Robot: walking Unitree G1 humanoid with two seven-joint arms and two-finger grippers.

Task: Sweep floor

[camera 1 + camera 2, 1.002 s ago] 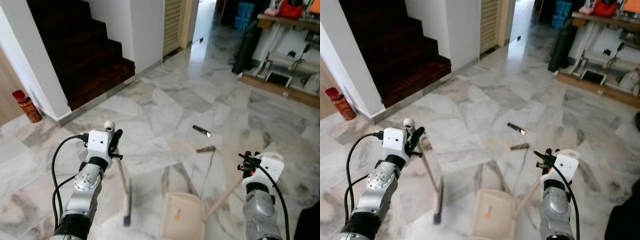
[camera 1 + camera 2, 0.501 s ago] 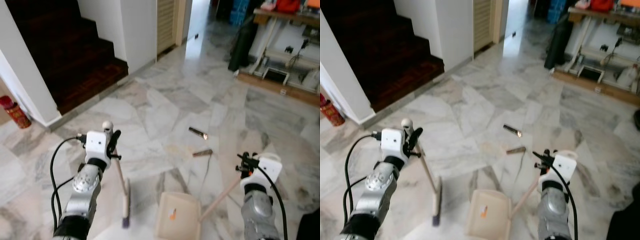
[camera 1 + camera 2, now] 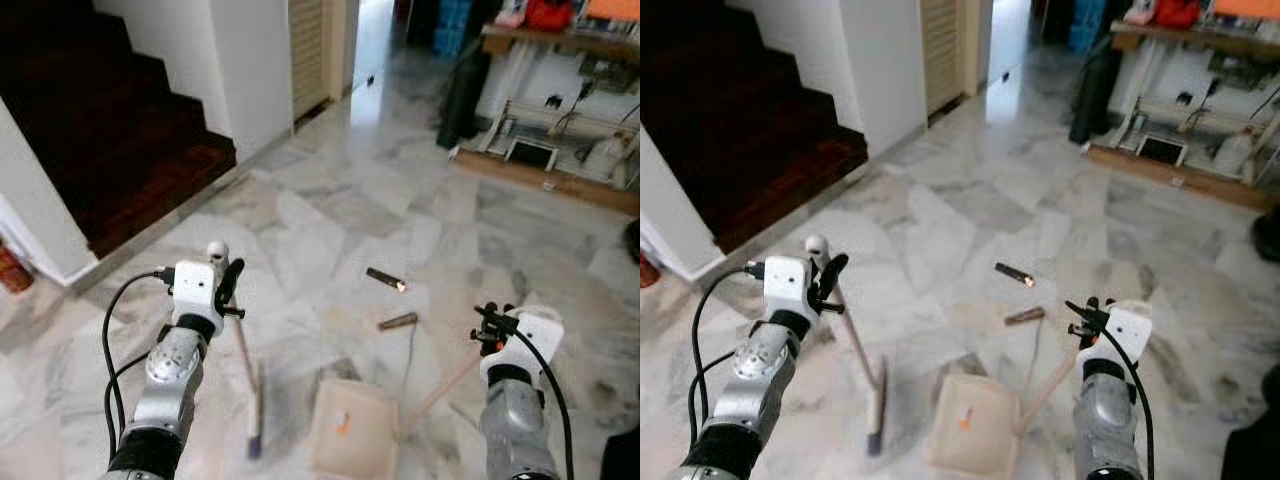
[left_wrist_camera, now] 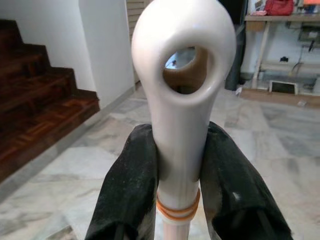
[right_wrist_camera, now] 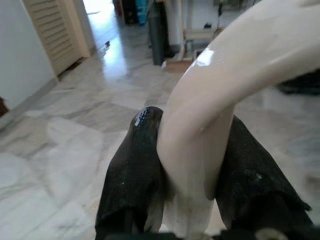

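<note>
On the marble floor (image 3: 330,215), the left gripper (image 4: 177,172) clamps the broom (image 3: 247,385) handle (bristles down, near left); the right gripper (image 5: 192,165) grips the dustpan (image 3: 352,428) handle, pan between them.

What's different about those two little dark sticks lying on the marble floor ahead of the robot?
The farther stick looks darker, almost black, with a bright glint at one end; the nearer stick is brown and dull. The farther stick slants down toward the robot's right, while the nearer stick slants the opposite way. Both are short, lie flat on the marble floor, apart from each other, ahead of the dustpan.
</note>
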